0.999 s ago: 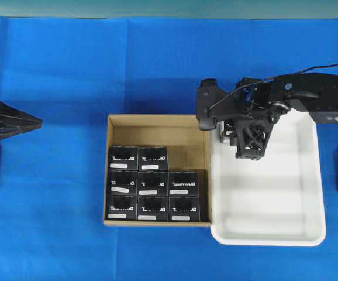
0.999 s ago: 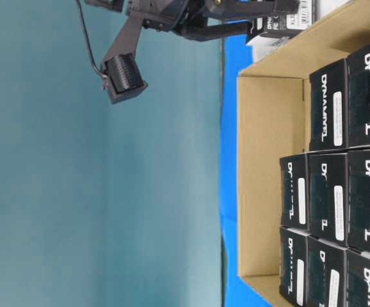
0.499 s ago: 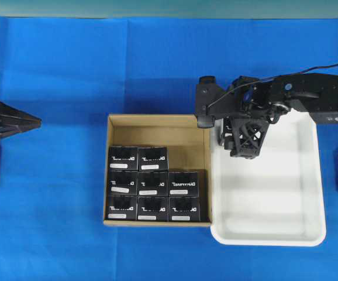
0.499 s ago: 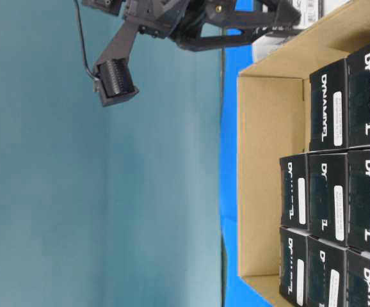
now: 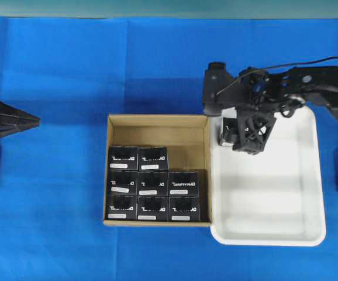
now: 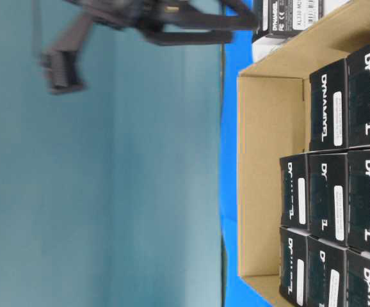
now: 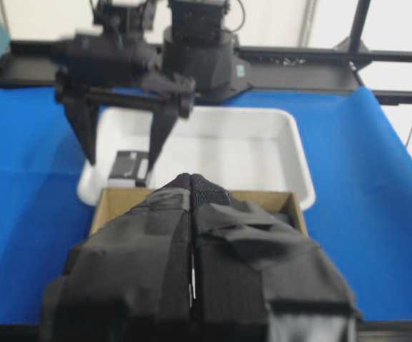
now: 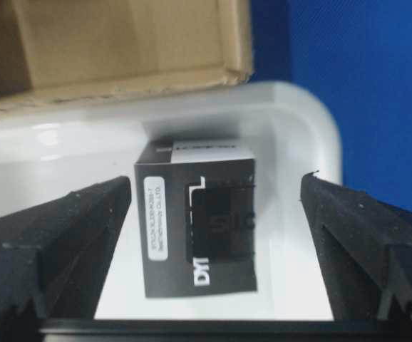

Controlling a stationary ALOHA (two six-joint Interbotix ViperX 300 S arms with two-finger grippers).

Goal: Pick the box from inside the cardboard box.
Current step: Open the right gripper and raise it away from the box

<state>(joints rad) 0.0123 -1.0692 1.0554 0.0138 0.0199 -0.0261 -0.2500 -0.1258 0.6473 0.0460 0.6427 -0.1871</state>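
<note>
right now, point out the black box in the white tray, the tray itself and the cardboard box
black box [image 8: 195, 224], right wrist view, on its front face
white tray [image 5: 262, 193], overhead view, on its bare floor
cardboard box [image 5: 157, 132], overhead view, on its bare inner floor

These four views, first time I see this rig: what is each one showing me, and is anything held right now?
Two robot arms work over a blue table. The overhead view shows a cardboard box with eight small black boxes, beside a white tray. The table-level view is the same carton seen sideways. The right wrist view looks between the right gripper: its jaws stand wide open on either side of one black box lying in the tray corner, apart from it. The left wrist view looks over the left gripper, shut and empty, parked at the table's left edge. Nothing is held.
</note>
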